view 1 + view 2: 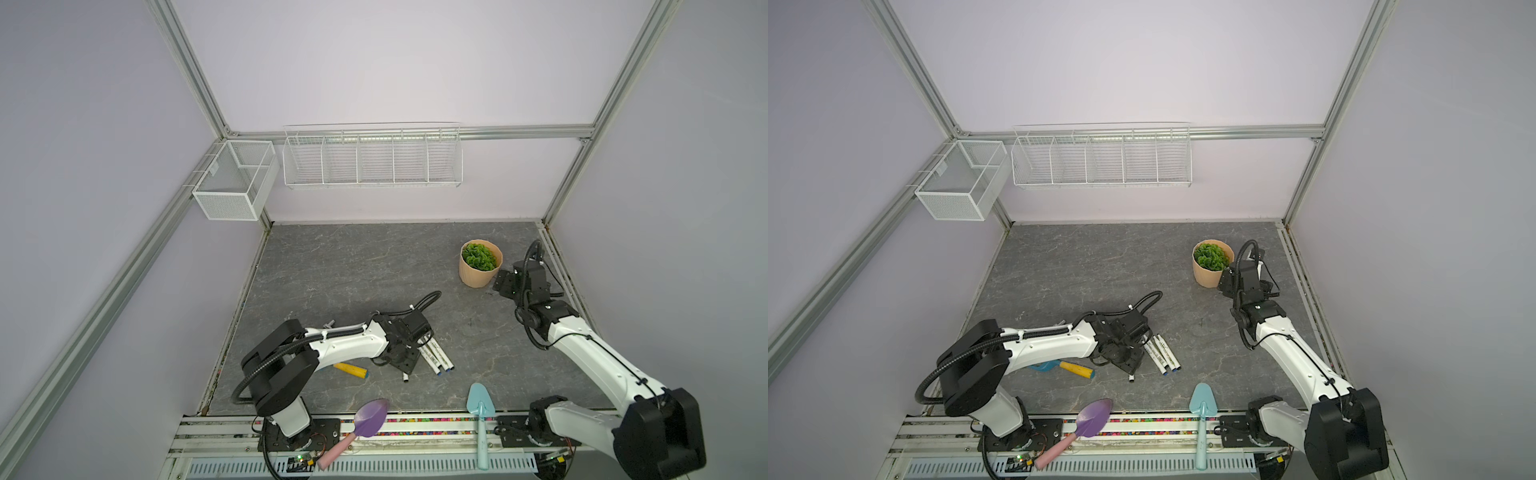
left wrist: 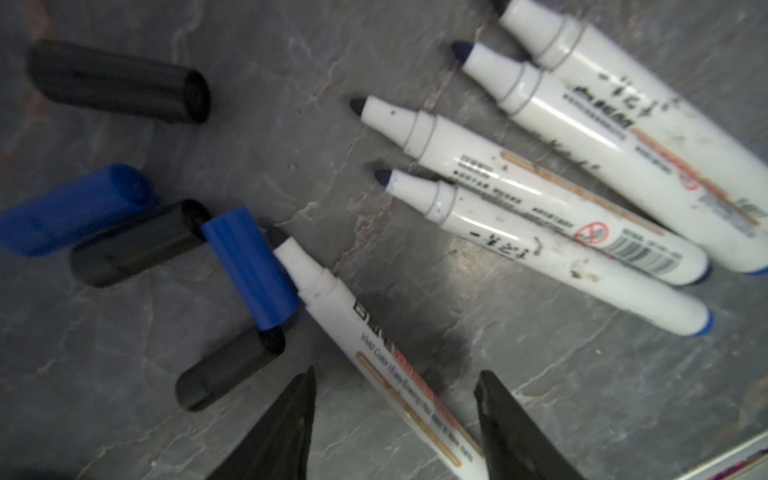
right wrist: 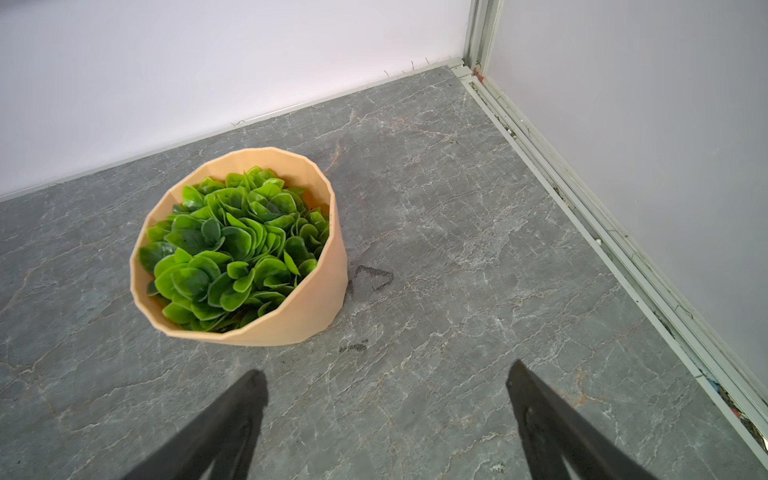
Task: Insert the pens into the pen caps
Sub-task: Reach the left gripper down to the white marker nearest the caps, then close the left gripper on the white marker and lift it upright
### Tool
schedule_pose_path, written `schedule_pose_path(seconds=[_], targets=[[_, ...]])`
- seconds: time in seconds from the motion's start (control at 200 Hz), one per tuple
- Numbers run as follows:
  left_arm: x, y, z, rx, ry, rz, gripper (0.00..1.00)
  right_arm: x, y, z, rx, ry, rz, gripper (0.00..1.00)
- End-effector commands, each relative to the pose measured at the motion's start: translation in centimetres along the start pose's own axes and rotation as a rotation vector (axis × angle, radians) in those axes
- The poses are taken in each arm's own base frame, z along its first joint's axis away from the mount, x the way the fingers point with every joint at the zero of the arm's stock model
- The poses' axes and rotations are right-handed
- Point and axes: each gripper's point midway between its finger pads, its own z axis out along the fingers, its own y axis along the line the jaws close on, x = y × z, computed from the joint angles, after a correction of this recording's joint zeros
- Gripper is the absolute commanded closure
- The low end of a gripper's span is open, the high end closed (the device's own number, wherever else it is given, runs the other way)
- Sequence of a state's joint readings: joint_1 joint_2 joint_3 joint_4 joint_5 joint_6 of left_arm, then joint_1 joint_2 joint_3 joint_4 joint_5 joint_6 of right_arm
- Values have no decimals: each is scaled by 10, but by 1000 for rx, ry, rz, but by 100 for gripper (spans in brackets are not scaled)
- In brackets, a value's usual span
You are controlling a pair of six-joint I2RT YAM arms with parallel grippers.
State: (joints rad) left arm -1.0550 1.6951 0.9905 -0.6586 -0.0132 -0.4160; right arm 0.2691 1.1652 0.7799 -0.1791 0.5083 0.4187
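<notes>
Lower centre in both top views: left gripper [image 2: 397, 372] fingers spread, straddling lone marker pen [image 2: 353, 328], not pinching; tip beside pen caps [image 2: 249, 266]. Looks light, stiff, slick: grip mid-barrel. Meanwhile right gripper [image 3: 386, 369] spread, empty.

The right claw [image 3: 386, 370] hangs spread wide over the grey tabletop [image 3: 457, 232], near a peach pot [image 3: 309, 299] of green leaves [image 3: 232, 245]

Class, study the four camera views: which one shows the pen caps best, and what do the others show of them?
The left wrist view: all five caps lie close up, three black, two blue. In both top views the left arm covers them. The right wrist view shows none, facing the pot instead.
</notes>
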Motion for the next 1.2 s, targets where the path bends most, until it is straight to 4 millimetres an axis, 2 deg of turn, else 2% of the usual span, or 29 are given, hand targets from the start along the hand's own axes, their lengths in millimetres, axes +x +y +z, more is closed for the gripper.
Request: schedule_pose_path(seconds=[0.0, 0.07, 0.155, 0.31, 0.58, 0.775, 0.88, 1.0, 1.104, 1.194], targets=[[13, -1, 3, -15, 101, -39, 44, -7, -3, -2, 11, -9, 14, 5], [16, -3, 6, -12, 125, -41, 51, -6, -5, -1, 17, -6, 19, 6], [18, -4, 6, -4, 139, -42, 54, -7, -10, -1, 37, -7, 37, 6], [18, -6, 7, 4, 143, -36, 74, -7, -17, -1, 52, -6, 57, 6], [16, -5, 7, -11, 152, -20, 100, -8, -24, -4, 61, -11, 80, 5], [14, -6, 1, -7, 153, 39, 100, -10, -20, -7, 34, -10, 79, 5], [-1, -4, -18, -23, 90, 50, 100, -11, -8, -10, -24, 5, 72, 5], [-29, -5, -55, 14, -63, 33, 100, -15, 12, -17, -114, 16, 45, 5], [-62, 4, -99, 82, -260, -54, 100, -19, 47, -30, -291, 38, 19, 5], [-91, 22, -141, 161, -470, -185, 100, -17, 93, -53, -522, 64, -20, 5]])
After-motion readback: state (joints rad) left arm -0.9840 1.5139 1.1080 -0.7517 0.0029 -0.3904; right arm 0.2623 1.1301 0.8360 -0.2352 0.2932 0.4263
